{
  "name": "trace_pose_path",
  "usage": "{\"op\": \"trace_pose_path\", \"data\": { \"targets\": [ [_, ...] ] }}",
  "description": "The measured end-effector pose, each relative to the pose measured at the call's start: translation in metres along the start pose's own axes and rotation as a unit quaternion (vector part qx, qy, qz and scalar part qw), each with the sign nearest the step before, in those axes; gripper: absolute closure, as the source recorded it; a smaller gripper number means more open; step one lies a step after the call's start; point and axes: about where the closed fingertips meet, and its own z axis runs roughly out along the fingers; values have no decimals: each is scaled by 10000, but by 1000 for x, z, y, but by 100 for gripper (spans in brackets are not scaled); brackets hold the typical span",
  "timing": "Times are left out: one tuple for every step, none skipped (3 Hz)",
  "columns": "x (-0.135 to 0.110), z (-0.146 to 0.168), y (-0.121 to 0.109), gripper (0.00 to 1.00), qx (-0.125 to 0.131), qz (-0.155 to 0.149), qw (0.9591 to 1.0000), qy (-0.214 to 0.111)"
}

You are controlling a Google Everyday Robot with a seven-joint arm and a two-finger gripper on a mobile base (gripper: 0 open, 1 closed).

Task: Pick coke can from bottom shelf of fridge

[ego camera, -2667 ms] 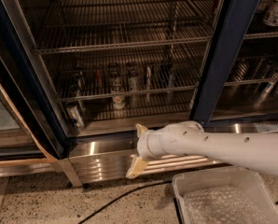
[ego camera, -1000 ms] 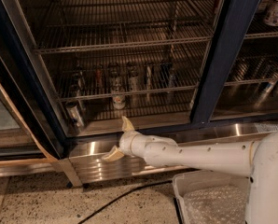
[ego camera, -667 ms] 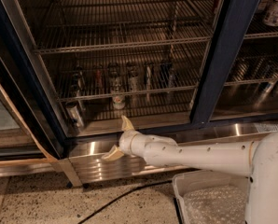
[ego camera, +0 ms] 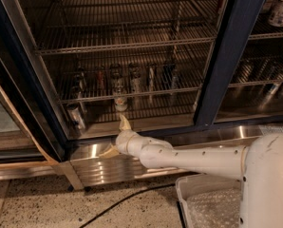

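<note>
Aluminium coke can (ego camera: 101,77), we judge light and slick: clasp mid-body. Our gripper (ego camera: 117,137) gapes empty at the fridge base (ego camera: 91,166).

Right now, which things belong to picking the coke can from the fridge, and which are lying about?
Job: small red coke can; blue-framed glass-door fridge; cream gripper, fingers open, before its steel base.
Lying about: black floor cable; white plastic bin.

one view | above-behind arm (ego camera: 193,158) | faces down into fridge (ego camera: 227,56) | jaws at its base
</note>
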Motion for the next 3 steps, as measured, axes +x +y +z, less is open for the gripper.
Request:
{"op": "trace_pose_path", "data": {
  "targets": [
    [-11,32,-14,0,268,699,9957,-549],
    [-26,47,-26,0,371,1361,9856,-935],
    [-37,50,-36,0,468,1824,9747,-1202]
  ]
}}
